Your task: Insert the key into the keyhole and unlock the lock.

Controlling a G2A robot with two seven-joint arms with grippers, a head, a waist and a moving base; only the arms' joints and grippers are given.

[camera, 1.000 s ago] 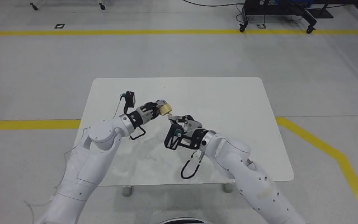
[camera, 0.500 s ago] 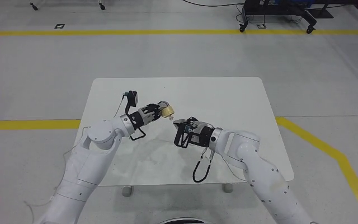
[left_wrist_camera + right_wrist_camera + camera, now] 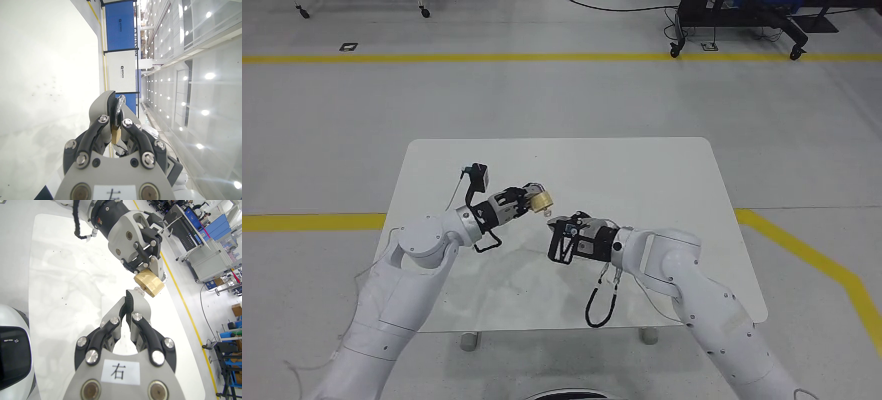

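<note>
Key (image 3: 139, 290) in lock keyhole, right tool (image 3: 129, 297) not holding it

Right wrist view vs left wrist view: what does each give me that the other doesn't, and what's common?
Right wrist view: the keyhole on the brass lock, and the key sticking out of it, with its head beside the right gripper's fingertips.
Left wrist view: the silver shackle, clamped between the fingers.
Shared: the lock held in the left gripper above the white table.
</note>
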